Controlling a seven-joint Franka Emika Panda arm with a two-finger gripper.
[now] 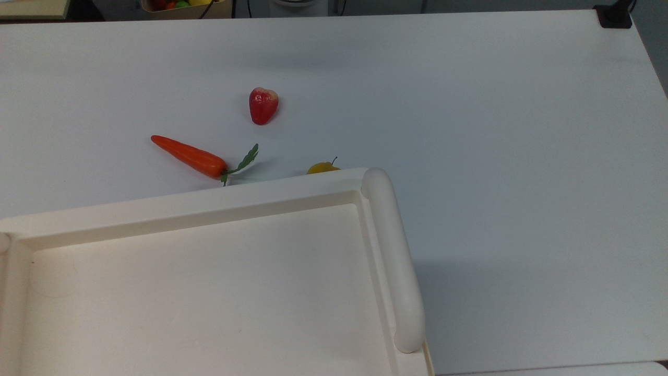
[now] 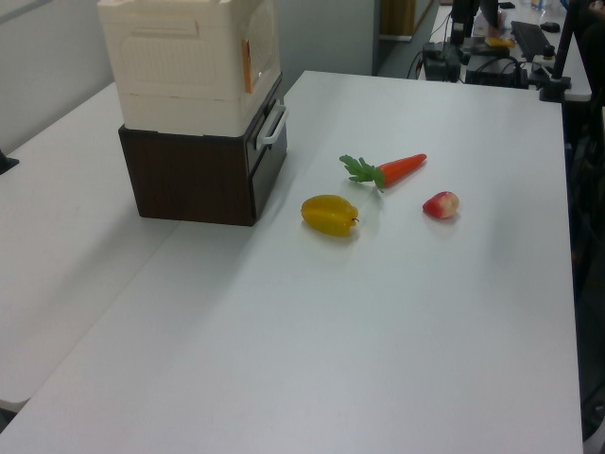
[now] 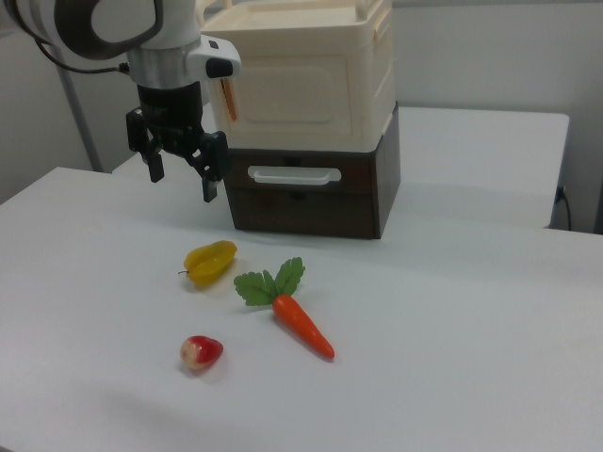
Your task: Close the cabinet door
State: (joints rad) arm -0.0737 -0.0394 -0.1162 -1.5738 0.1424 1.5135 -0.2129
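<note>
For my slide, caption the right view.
Open gripper hovering beside the cabinet door, above yellow fruit, carrot and red fruit.
</note>
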